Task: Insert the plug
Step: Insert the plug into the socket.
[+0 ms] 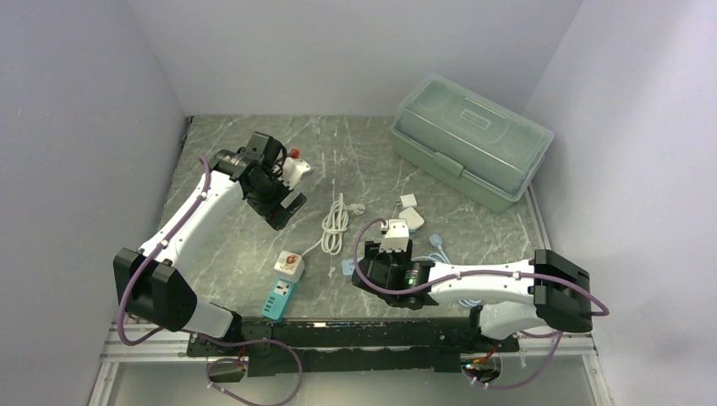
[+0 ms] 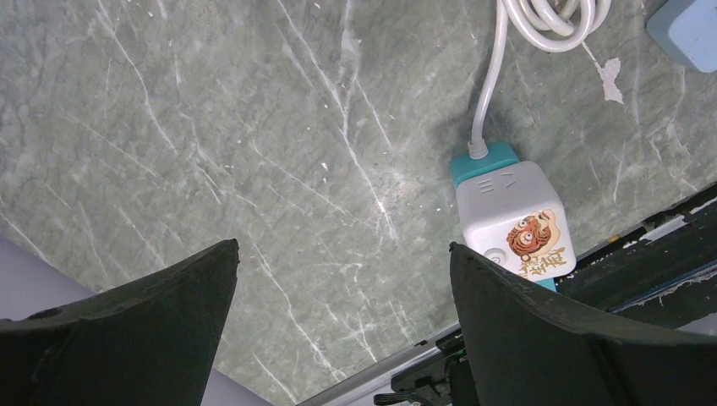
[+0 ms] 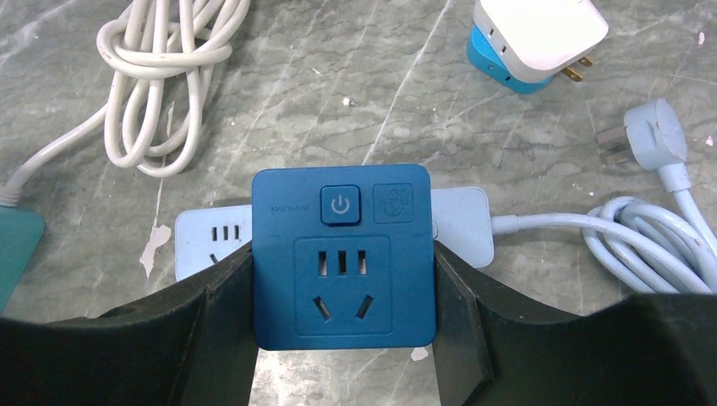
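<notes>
Two sets of jaws are shown in different states. The right gripper [image 3: 343, 262] is clamped on the dark blue cube adapter [image 3: 342, 296], with one finger pressed to each side and its socket face and power button turned to the wrist camera. The adapter is held directly over a pale blue power strip [image 3: 207, 241], whose ends are seen left and right of it; whether it is seated cannot be told. The left gripper [image 2: 342, 249] is spread wide with nothing between its fingers, above the marbled table [image 2: 211, 127], near a teal strip [image 2: 482, 162] carrying a white cube [image 2: 507, 207] with a tiger sticker.
</notes>
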Available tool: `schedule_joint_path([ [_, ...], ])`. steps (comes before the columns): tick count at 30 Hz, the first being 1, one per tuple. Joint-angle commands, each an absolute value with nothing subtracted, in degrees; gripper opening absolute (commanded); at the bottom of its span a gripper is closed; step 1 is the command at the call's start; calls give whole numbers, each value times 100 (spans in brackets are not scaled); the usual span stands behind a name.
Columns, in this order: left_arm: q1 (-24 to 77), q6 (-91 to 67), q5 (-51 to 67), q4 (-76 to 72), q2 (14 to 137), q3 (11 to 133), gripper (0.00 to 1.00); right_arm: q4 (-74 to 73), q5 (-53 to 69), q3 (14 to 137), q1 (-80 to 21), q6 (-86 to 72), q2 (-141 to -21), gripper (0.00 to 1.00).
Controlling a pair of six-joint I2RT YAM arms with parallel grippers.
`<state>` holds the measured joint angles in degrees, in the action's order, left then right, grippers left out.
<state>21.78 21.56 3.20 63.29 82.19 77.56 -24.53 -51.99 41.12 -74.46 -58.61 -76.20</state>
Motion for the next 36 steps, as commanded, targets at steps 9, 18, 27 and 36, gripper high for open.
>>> schedule_joint_path([
  [9, 2164, 2206, 396, 6350, 8062, 7848, 100, -2595, -4731, 3933, -7471, -5468, -7642, 0],
  [18, 2162, 2232, 400, 6296, 8012, 7769, 100, -2973, -4577, 3879, -7519, -5760, -7758, 0],
  [27, 2163, 2250, 382, 6310, 7972, 7764, 100, -2827, -4351, 4049, -7515, -5782, -8082, 0],
  [36, 2162, 2274, 387, 6311, 7954, 7802, 100, -2754, -3900, 3887, -7400, -5636, -8338, 0],
])
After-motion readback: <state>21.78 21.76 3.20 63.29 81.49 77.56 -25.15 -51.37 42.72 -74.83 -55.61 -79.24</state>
